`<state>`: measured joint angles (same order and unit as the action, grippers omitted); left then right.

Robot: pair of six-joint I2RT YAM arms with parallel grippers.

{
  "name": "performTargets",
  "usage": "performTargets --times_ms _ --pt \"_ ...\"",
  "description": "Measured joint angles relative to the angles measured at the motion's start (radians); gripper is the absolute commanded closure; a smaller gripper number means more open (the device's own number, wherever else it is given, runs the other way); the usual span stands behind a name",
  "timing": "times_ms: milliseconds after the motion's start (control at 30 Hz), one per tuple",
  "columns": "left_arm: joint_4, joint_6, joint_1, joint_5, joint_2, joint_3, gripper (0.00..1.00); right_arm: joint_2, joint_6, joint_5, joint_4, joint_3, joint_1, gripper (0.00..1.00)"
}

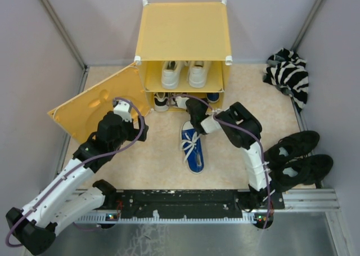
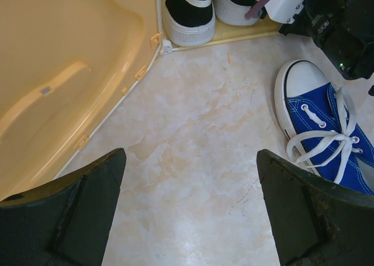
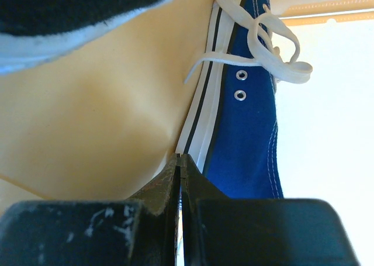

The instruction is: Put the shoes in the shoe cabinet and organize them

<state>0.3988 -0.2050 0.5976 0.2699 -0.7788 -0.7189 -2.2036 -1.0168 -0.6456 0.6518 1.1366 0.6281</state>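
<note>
The yellow shoe cabinet [image 1: 183, 31] stands at the back with its door [image 1: 93, 104] swung open to the left. A white pair [image 1: 183, 73] sits on the upper shelf. On the lower shelf are black-and-white shoes [image 1: 162, 101] at the left and one blue shoe [image 1: 212, 97] at the right. The other blue shoe [image 1: 192, 146] lies on the floor in front. My right gripper [image 1: 190, 105] reaches into the lower shelf. It is shut [image 3: 180, 158], with its tips against the white sole of the blue shoe [image 3: 245, 131]. My left gripper [image 2: 190, 155] is open and empty above the floor, between the door [image 2: 58, 73] and the floor shoe [image 2: 321, 131].
An all-black pair [image 1: 295, 157] lies at the right near the front rail. A black-and-white striped pair [image 1: 289, 76] lies at the back right. Grey walls close in both sides. The open door takes up the left floor area.
</note>
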Motion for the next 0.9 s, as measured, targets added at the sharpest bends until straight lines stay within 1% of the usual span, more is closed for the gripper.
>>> performTargets --times_ms 200,433,600,700,800,900 --pt "0.000 0.000 0.000 0.000 0.000 0.000 0.01 0.022 0.021 0.030 -0.006 -0.033 -0.001 1.00" --pt "0.000 0.000 -0.004 0.000 0.000 0.000 0.01 0.063 0.059 0.029 -0.095 -0.064 0.000 1.00" --pt "0.000 0.000 -0.005 0.000 0.000 0.000 0.01 0.077 0.095 0.007 -0.167 -0.061 0.021 0.88" --pt "-0.001 0.000 -0.005 0.000 0.000 0.000 0.01 0.111 0.148 0.005 -0.249 -0.055 0.035 0.74" --pt "-0.001 0.000 -0.005 0.000 0.000 0.000 0.01 0.156 0.208 0.011 -0.327 -0.054 0.054 0.70" --pt "-0.001 0.000 -0.005 0.000 0.000 0.000 0.01 0.205 0.272 0.024 -0.403 -0.055 0.084 0.69"
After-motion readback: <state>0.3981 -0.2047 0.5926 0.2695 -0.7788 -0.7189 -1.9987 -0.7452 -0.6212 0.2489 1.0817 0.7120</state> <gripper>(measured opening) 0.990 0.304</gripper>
